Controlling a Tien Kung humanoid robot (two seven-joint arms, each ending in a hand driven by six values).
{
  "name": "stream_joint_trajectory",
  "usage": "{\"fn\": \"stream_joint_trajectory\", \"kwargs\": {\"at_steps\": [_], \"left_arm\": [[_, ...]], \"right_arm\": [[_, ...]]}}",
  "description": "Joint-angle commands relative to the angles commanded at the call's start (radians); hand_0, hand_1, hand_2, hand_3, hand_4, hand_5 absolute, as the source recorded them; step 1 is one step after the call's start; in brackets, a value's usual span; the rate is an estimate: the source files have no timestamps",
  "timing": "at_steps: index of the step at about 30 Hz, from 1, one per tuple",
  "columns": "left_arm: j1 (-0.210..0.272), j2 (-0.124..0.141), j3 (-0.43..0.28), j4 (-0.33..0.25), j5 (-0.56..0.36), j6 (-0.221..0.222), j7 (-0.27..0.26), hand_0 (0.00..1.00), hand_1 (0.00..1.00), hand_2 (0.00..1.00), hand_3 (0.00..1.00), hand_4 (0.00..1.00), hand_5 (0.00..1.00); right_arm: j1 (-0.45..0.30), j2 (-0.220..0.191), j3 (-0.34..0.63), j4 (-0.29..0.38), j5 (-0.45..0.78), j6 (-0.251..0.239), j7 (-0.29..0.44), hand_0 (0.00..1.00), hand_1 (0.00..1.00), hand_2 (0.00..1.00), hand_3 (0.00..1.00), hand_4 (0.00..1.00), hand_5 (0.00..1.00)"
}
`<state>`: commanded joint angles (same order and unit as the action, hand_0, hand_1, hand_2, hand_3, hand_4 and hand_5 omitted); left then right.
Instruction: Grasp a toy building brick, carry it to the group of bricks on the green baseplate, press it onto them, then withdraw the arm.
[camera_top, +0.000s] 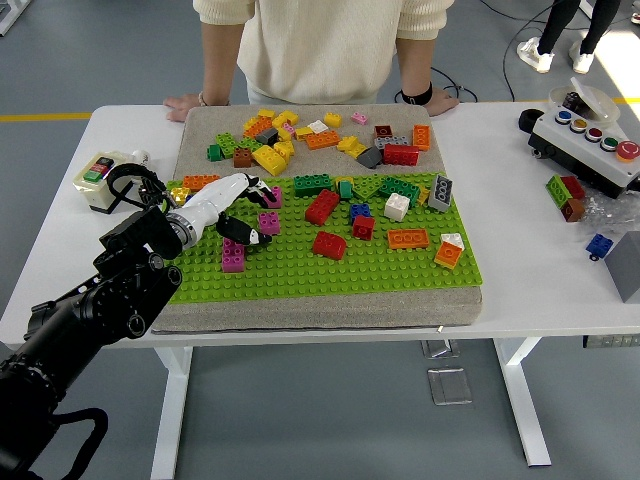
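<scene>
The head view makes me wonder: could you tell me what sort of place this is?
Probably a robotics lab or test floor: a push-button control box sits on the white table, cables trail over the grey floor, and a person stands watching.

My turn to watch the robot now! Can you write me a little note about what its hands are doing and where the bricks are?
Left hand: over the green baseplate's left part, fingers curled among the magenta bricks; whether it grips one is unclear.
Right hand: out of view.
Loose bricks lie on the grey mat behind; a person's hands rest on the table's far edge.
Done: the reach.
Left: press a brick on, withdraw the arm.
</scene>
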<state>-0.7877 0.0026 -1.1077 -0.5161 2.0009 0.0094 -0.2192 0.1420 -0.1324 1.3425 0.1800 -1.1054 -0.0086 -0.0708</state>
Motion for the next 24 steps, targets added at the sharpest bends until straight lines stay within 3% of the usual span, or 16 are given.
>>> {"fn": "stream_joint_trajectory", "kwargs": {"at_steps": [24], "left_arm": [[-0.019, -0.003, 0.029, 0.059, -0.041, 0.028, -0.027, 0.748, 0.692, 0.59, 0.584, 0.897, 0.03]], "right_arm": [[0.002, 0.0, 0.004, 0.0, 0.002, 0.002, -0.001, 0.752, 0.674, 0.724, 0.655, 0.91, 0.489]]}}
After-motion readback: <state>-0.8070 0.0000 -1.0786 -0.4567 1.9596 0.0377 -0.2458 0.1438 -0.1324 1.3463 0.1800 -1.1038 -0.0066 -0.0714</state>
